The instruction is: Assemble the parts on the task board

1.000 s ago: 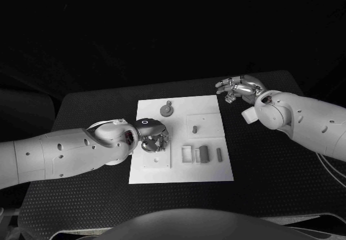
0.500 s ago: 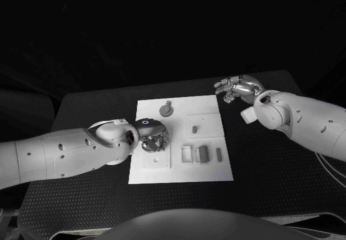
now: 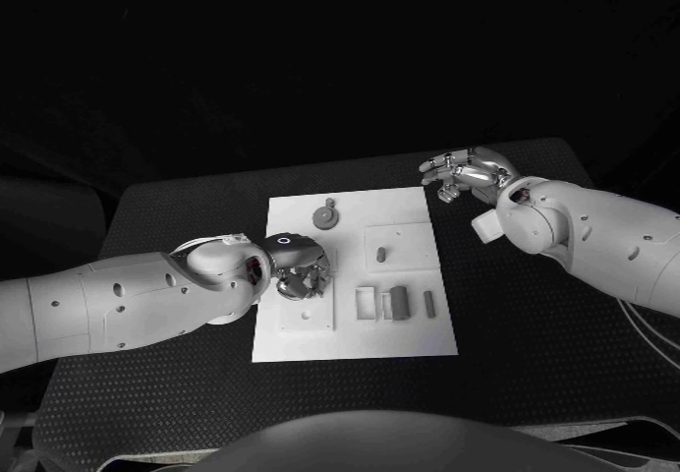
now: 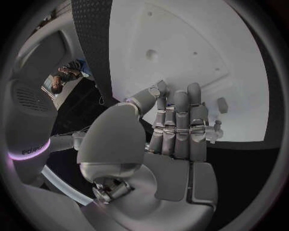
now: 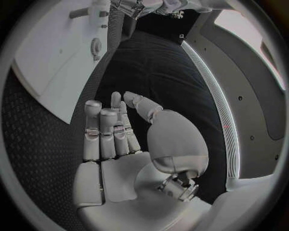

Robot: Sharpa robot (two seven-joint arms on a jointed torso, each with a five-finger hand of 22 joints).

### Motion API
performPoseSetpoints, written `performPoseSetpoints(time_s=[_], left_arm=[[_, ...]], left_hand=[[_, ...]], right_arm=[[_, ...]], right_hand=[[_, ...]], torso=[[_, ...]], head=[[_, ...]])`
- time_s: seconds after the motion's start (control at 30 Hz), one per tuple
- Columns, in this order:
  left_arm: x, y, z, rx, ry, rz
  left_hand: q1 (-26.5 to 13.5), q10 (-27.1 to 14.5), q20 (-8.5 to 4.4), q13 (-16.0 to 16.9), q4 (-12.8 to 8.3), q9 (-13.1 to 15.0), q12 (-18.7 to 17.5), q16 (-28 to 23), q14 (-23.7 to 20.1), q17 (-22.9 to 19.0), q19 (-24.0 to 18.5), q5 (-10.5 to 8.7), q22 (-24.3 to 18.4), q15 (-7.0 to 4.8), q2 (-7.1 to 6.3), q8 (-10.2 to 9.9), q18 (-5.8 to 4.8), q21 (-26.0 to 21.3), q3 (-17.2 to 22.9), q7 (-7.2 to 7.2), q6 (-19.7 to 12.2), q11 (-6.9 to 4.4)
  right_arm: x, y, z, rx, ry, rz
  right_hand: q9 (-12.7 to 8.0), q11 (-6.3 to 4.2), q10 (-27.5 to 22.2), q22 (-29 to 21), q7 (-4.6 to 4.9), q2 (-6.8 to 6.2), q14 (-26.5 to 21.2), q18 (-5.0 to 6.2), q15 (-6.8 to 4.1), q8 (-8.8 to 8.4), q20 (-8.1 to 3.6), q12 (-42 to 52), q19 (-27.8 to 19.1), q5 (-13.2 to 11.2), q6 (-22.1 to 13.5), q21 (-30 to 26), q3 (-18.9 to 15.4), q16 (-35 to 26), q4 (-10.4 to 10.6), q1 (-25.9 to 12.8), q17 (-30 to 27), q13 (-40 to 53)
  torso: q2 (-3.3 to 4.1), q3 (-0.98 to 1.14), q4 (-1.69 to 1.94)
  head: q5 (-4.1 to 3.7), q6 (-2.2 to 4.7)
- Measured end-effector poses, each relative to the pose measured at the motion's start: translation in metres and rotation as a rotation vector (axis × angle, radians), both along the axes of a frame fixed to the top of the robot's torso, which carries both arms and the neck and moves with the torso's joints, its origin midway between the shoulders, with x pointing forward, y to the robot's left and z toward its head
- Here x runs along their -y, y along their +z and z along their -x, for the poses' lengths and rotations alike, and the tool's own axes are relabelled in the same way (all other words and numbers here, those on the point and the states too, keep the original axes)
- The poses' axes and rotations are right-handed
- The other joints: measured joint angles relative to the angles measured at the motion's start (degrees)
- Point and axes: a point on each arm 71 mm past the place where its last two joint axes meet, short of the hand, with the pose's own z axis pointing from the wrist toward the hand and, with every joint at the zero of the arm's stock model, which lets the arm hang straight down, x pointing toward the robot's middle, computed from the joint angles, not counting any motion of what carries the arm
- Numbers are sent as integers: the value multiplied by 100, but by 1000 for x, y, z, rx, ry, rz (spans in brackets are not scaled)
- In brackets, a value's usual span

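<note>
The white task board lies mid-table. On it are a round grey part near the far edge, a small peg in the middle, and several block parts toward the near right. My left hand hovers low over the board's left half; in the left wrist view its thumb and index finger pinch a small grey part, above the board. My right hand hangs off the board's far right corner, fingers loosely spread and empty.
Black textured table surrounds the board, with bare room at the right and near side. In the right wrist view the board with the round part lies beyond the palm, and the left hand is over it.
The right hand, the left hand and the parts have stayed put.
</note>
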Motion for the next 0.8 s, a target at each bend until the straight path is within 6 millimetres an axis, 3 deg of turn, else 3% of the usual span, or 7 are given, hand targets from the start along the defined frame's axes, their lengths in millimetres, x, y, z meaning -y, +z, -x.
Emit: performPoseSetpoints(time_s=[0.8], left_arm=[[3,-1,2,-7,-7,-5]], left_hand=[[-16,40,-37,0,-7,4,0,0,53,10,42,15,4,-52,17,-1,-3,-1,-10,-1,-1,-40]], right_arm=[[0,0,0,-1,3,0]], right_hand=[[1,0,0,0,7,23,0,0,0,-1,-12,0,13,0,-15,0,0,0,0,23,0,-4]], torso=[[1,1,1]], head=[[-16,0]])
